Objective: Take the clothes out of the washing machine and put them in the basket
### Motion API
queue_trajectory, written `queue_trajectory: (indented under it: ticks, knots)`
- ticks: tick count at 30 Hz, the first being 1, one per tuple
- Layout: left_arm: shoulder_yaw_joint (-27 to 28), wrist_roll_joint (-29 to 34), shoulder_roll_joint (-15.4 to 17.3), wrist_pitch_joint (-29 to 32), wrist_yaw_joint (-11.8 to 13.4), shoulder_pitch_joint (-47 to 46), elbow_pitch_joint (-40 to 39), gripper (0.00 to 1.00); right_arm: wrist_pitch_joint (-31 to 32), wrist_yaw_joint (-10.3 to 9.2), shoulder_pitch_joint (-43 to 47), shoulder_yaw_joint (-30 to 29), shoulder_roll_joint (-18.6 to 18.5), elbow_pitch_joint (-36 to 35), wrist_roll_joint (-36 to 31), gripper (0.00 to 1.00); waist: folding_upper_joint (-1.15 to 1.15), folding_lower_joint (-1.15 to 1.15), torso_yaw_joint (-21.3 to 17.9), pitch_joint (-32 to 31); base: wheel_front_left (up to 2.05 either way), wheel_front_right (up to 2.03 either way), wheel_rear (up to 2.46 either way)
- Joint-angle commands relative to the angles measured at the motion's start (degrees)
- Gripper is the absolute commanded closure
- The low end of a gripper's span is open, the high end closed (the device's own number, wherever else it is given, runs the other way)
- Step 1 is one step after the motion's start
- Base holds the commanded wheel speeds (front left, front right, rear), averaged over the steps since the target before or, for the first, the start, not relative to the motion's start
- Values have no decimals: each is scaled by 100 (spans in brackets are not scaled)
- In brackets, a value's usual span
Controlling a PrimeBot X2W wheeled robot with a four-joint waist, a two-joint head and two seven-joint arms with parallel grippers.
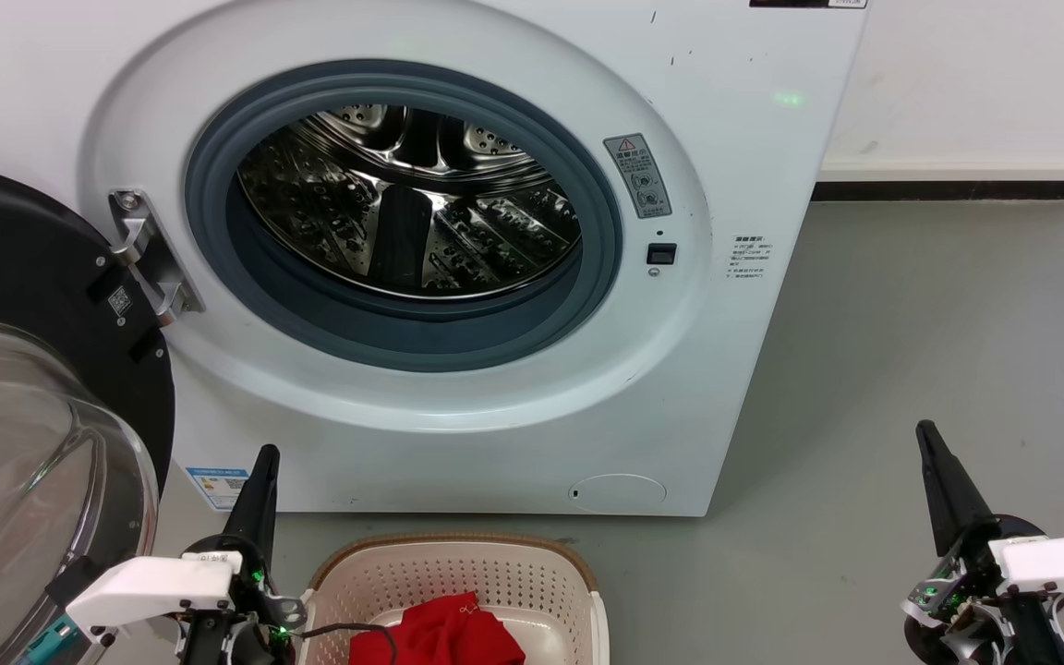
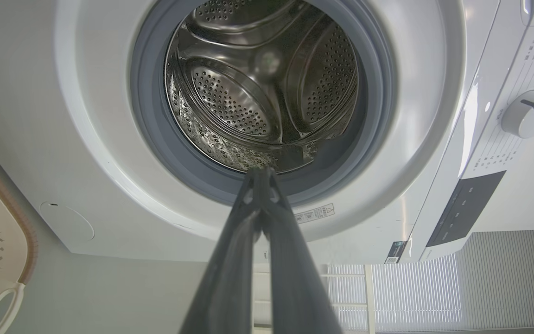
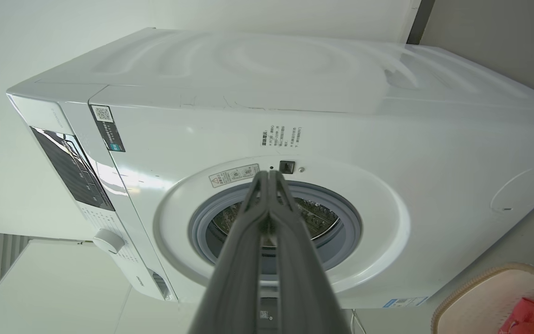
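Observation:
The white washing machine [image 1: 754, 185] stands in front of me with its door swung open to the left. Its grey-rimmed porthole shows a bare steel drum [image 1: 412, 199]; no fabric is visible inside in any view. Red clothes [image 1: 444, 633] lie in the cream basket [image 1: 458, 563] on the floor below the machine. My left gripper [image 1: 266, 454] is shut and holds nothing, just left of the basket. My right gripper [image 1: 925, 429] is shut and holds nothing too, out over the floor to the machine's right. The basket rim [image 3: 489, 283] and red clothes [image 3: 531, 317] show in the right wrist view.
The black-framed glass door [image 1: 24, 416] hangs open at the far left, close beside my left arm. Grey floor [image 1: 938, 323] stretches to the right of the machine. A white wall with a dark skirting [image 1: 957, 189] runs behind it.

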Motion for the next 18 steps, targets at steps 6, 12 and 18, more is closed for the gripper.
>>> queue_trajectory:
  ticks: [6,12,18]
  knots:
    - [66,-309,-17,90,-70,-103,28,100,64,0,-149,-35,18,85,312,100,0,0,10,12,0,0,0]
    - [77,-397,-19,116,-74,-112,33,100,94,0,-165,-54,29,105,382,100,0,0,14,17,0,0,0]
    - [76,-397,-19,115,-75,-111,32,100,108,0,-168,-74,43,107,358,100,0,0,14,17,0,0,0]
